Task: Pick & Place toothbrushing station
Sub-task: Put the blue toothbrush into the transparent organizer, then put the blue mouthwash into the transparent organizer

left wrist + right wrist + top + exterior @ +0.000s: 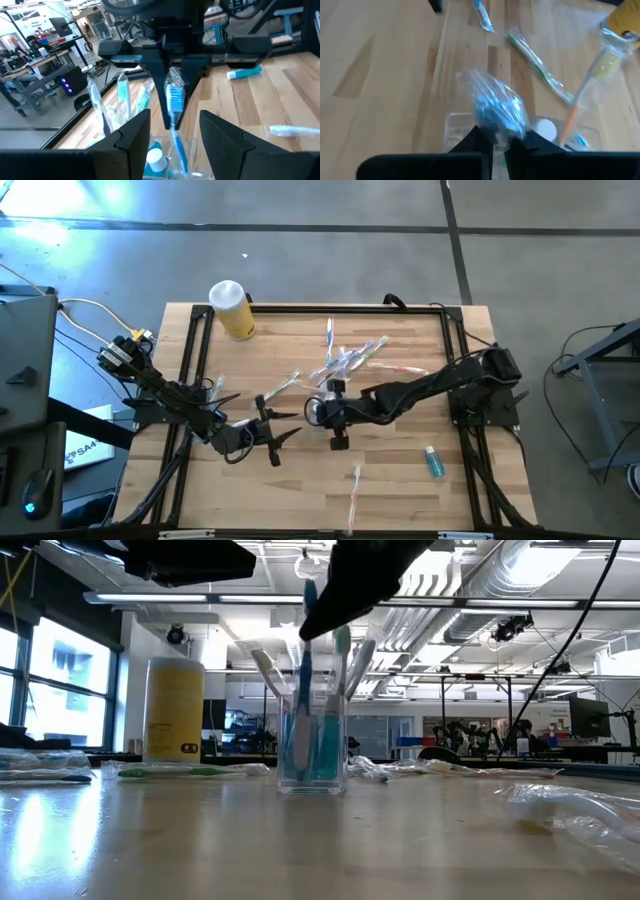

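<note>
While right hand (322, 412) pinches blue toothbrush (174, 102) over cup (312, 748), left hand (287, 429) agape.

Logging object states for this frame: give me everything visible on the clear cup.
The clear plastic cup is small, see-through and straight-walled, and stands upright on the wooden table near its middle. It holds several wrapped toothbrushes leaning out of its top and a teal white-capped tube. The right pincer, above it, is shut on a wrapped blue toothbrush that reaches down into it. The left pincer is open beside it, not touching.
</note>
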Robot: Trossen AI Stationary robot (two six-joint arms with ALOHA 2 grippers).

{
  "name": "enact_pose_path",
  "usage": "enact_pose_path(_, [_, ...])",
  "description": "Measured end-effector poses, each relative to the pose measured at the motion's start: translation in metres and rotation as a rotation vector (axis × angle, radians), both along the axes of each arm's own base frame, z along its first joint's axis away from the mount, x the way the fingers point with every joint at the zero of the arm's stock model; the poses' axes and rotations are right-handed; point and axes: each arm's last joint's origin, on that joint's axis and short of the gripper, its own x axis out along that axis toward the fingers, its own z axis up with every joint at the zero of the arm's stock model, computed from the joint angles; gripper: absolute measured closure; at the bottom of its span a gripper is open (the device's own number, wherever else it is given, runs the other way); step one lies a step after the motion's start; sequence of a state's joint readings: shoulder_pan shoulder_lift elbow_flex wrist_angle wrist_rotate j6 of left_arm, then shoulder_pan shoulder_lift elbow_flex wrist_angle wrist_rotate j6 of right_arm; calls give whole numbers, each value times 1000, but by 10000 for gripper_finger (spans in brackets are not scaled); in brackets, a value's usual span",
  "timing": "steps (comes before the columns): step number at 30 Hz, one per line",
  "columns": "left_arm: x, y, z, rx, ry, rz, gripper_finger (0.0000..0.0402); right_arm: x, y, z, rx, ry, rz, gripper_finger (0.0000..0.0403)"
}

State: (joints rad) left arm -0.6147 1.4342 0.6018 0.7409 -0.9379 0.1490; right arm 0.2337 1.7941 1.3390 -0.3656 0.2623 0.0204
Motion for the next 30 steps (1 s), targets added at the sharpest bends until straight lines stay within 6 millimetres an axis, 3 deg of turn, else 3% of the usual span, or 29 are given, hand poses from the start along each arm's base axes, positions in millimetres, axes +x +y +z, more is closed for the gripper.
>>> enact_pose_path(9, [0,0,-4,20,34,0,236,1,1,-3,5,5,6,334])
enact_pose_path(16, [0,0,-4,23,41,0,236,0,6,-1,-25,-11,43,247])
enact_pose_path(23, [-1,0,-5,23,43,0,236,-5,23,10,-149,-69,112,146])
enact_pose_path(30, [-1,0,-6,28,50,0,236,-32,43,40,-326,-128,57,110])
